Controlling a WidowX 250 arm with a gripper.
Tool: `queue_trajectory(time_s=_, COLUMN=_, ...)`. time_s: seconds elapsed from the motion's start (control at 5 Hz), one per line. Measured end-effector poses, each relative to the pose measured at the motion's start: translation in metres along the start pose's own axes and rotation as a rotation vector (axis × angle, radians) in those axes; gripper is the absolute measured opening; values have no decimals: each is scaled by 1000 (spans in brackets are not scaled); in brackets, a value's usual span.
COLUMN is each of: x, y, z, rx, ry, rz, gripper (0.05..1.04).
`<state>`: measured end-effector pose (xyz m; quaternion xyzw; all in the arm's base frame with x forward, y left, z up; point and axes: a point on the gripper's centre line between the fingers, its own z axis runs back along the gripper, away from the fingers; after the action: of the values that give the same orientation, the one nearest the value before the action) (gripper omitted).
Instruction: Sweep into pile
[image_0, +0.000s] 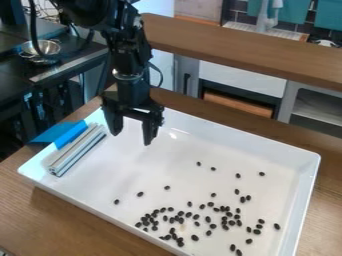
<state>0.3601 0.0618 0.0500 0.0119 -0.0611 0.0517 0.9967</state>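
— Where do we log the black beans (181, 220)?
— Camera-side of the claw (132, 131), loosely scattered in the white tray (133, 167), some touching.
— Claw state?
— We're calling it released, fingers (149, 134) spread. Blue-and-silver tool (75, 151) beside it, in tray; wooden table (80, 220) beneath it all.

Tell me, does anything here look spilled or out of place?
Small black bean-like bits look spilled: they lie loose in the white tray, thickest toward its near side, with strays farther up. The blue-ended tool at the left pokes past the tray's rim.
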Motion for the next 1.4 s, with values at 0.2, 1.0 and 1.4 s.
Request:
queue_trajectory(time_s=0.2, x=-5, y=-1, z=-12, rx=-6, ry=35, rz=-1, gripper=1000)
queue_trajectory(time_s=1.0, x=-15, y=37, z=-22, rx=19, ry=22, rz=-29, gripper=1000)
queue_trajectory(time_s=1.4, x=-20, y=64, z=-22, rx=9, ry=18, rz=0, gripper=1000)
